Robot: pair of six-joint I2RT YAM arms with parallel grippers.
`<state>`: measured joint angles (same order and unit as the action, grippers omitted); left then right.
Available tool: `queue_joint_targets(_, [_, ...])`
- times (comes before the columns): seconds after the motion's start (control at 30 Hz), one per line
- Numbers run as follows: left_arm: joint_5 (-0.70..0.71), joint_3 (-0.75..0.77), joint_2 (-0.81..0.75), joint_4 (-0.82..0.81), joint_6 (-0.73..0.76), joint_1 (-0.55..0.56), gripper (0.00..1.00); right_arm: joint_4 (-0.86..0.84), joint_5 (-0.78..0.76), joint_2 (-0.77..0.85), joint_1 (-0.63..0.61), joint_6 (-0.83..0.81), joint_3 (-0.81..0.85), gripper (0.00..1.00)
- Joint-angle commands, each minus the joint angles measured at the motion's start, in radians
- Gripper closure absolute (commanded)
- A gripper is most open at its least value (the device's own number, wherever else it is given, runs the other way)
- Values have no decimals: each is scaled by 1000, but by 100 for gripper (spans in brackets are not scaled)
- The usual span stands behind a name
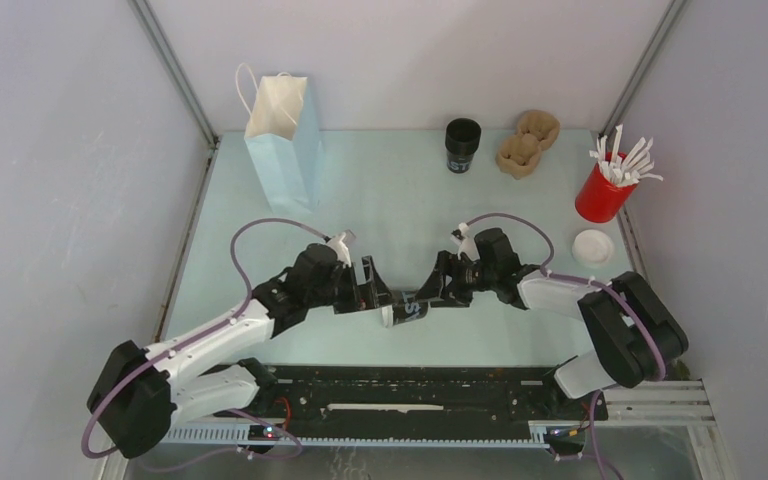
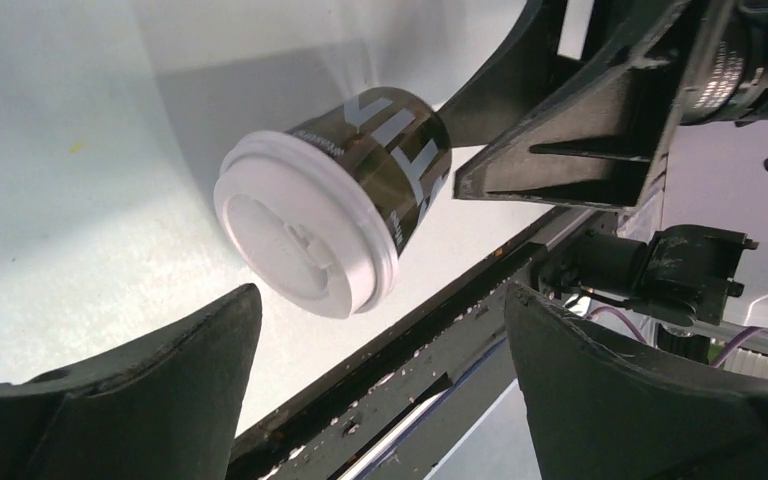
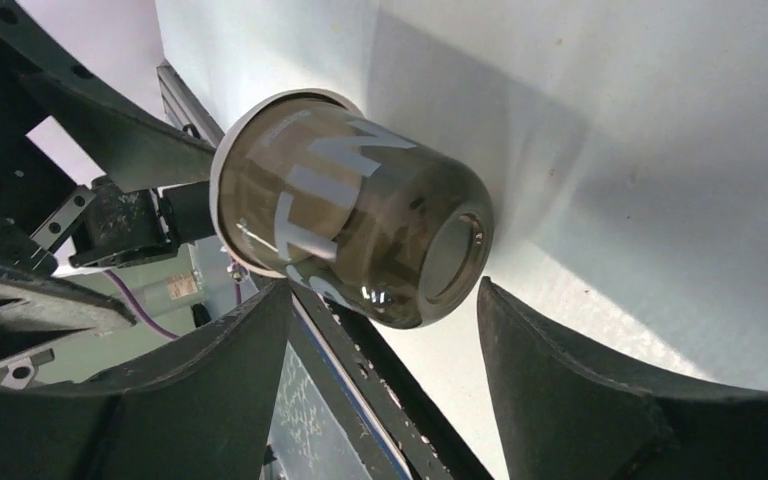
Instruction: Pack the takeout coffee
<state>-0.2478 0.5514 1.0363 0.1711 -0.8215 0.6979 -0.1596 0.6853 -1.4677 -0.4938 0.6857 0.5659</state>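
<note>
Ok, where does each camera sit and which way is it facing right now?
Top external: above and behind the bases, looking down at the table; left arm and right arm show.
Left wrist: on the left gripper, facing the takeout coffee's white lid; own fingers at bottom.
Right wrist: on the right gripper, facing the cup's base; own fingers flank it.
Shared: all see that cup.

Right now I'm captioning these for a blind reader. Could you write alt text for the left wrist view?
A black cup with a white lid, tipped sideways with the lid facing the camera, against a pale table. The left gripper has its open fingers framing it from below; the right gripper straddles its base.
</note>
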Motion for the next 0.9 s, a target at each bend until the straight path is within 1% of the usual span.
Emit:
queue_joint_targets(0.0, [-32,3,30,-109,-26,3,7,-63,-11,-42,-6,31,8,27])
queue_joint_targets(0.2, [-49,35,86,-151,-43,46,10,-73,-18,-59,-6,41,5,32])
queue_joint_targets(0.33, [-37,76,108,-152,-51,84,11,-94,-10,-61,2,60,-6,34])
queue_joint_targets(0.47, [-24,120,113,-140,-47,97,12,-122,2,-67,15,81,-27,35])
queue_joint_targets(0.67, [-9,216,149,-97,-16,115,12,-184,34,-78,53,115,-68,34])
queue_joint_targets(0.87, [-22,274,246,-97,-3,127,12,-226,61,-113,64,124,-73,33])
